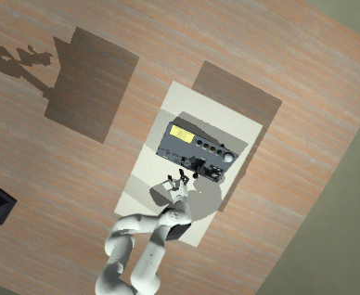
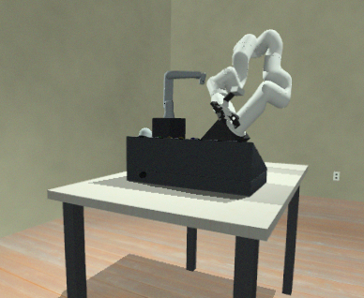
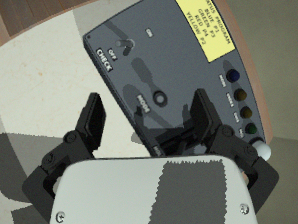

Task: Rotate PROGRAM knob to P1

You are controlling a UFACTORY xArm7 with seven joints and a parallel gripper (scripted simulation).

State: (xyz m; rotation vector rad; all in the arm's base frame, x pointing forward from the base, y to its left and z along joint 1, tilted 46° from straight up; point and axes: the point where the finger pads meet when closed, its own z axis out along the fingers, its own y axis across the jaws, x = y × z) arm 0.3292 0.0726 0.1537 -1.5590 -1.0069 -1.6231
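Note:
The dark grey console stands on the white table, with a yellow label at its far left. In the wrist view its sloped panel shows the yellow label, a small round control with the caption MODE, and a row of small buttons. I cannot tell which control is the PROGRAM knob. My gripper is open and empty. It hovers over the panel's near edge, with one finger on each side of the round control. It also shows in the overhead view and the side view.
A white ball knob sits at the console's right end, and dark knobs stand near its front edge. In the side view a grey bent post on a black box rises on top of the console.

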